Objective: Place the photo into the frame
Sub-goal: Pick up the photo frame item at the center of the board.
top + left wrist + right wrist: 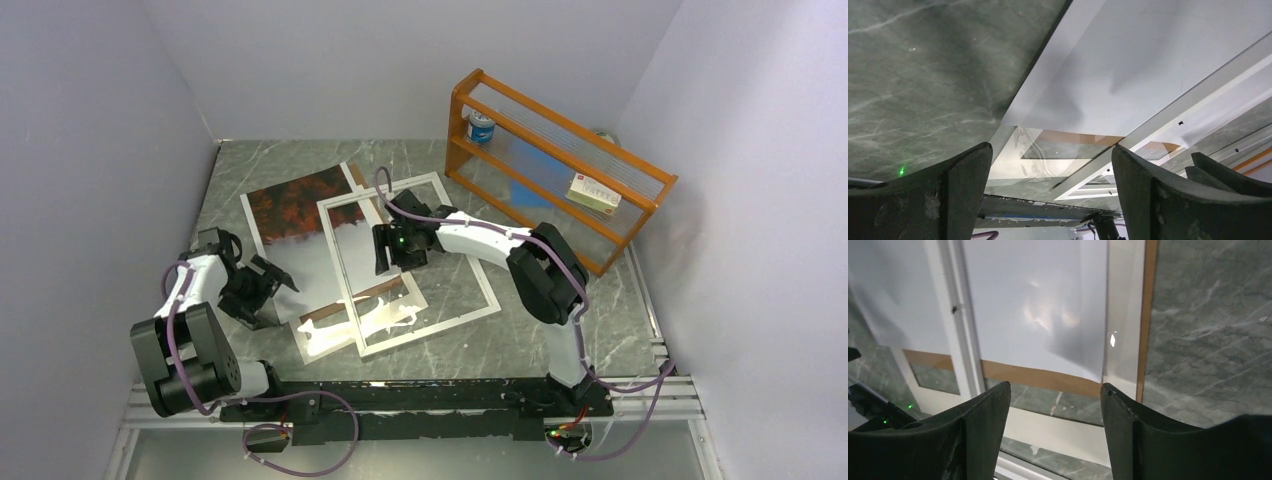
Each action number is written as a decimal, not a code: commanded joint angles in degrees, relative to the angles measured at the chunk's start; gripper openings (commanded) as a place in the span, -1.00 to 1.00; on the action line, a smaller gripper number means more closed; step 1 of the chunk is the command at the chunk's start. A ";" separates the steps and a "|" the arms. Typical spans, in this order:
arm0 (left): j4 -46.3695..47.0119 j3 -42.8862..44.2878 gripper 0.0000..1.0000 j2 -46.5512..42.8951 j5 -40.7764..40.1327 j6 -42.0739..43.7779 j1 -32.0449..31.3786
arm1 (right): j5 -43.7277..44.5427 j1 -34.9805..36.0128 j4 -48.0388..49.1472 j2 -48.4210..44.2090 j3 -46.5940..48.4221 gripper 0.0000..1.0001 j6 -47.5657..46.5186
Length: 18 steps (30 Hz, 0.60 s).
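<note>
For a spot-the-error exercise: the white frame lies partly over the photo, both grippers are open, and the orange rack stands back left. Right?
No: the top view shows the orange rack at back right. The frame does lie partly over the photo, and the left gripper and right gripper are open.

The right gripper (1055, 435) hangs above the desk (1213, 335), its two dark fingers (973, 440) spread apart with nothing between them. Under it lies the photo (1023, 300). Only its pale grey-white part shows, with a soft patch of glare near the middle. A narrow white bar of the frame (962, 345) crosses over the print from top to bottom, with a small black tab (954, 309) on its left rim. Below the print's lower edge a brown backing board (1043, 376) shows as a strip. Its thin brown edge runs up the right side, next to bare grey-green marbled desk. Two green lights (885, 420) glow at the lower left.
</note>
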 commanded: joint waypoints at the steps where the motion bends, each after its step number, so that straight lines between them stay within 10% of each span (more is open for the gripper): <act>1: -0.82 -2.13 0.89 -1.12 0.34 -3.97 -0.02 | -1.29 -0.29 0.02 0.72 0.28 0.39 2.07; 18: 19.12 -17.59 0.89 -8.70 -1.99 -6.72 -2.26 | -2.56 -0.52 0.94 2.86 -4.15 0.45 1.94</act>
